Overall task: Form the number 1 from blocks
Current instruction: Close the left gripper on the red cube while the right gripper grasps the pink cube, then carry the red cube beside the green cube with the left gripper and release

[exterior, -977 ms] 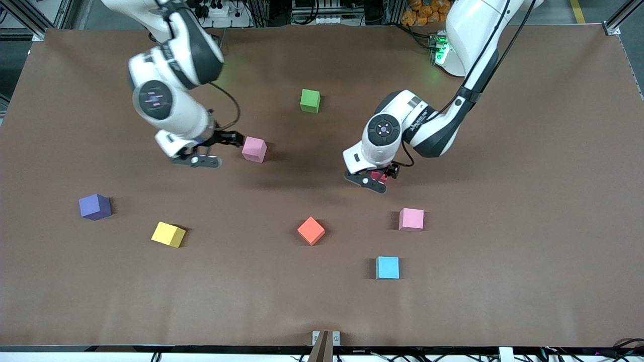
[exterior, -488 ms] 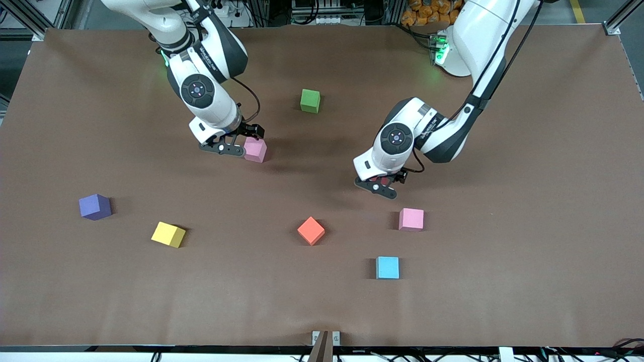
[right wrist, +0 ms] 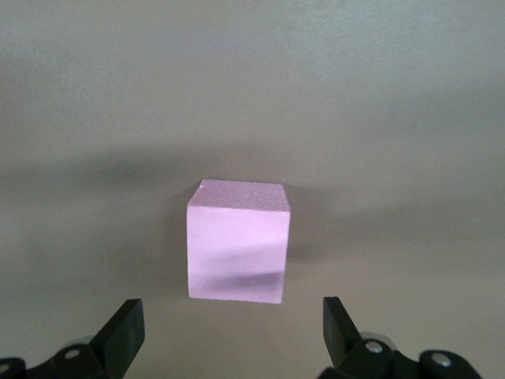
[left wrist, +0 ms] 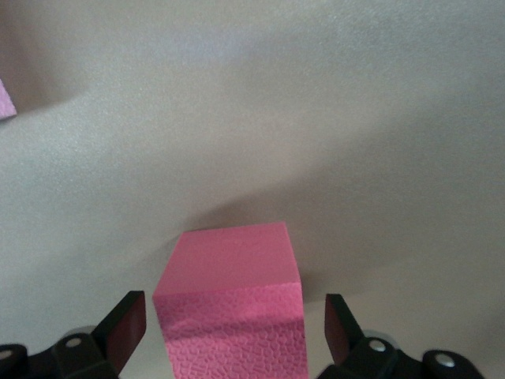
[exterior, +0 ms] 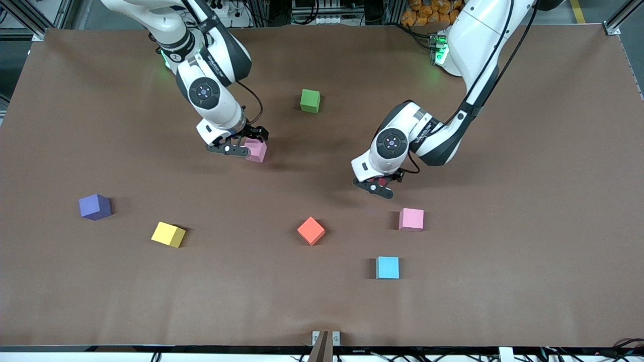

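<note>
Blocks lie scattered over the brown table. Nearest the front edge sits the light blue block, a little toward the left arm's end. Farther in come the orange block near the middle, one pink block beside it toward the left arm's end, the yellow block and the purple block toward the right arm's end.

Farther still, the left gripper is low over the red block, which shows only as a sliver under the hand in the front view. In the left wrist view the block stands between the spread fingers, with gaps on both sides, so nothing is grasped.

The right gripper hangs over the second pink block, its fingers wide apart and clear of the block, which rests on the table.

The green block lies farthest in, near the middle, well apart from the rest.
</note>
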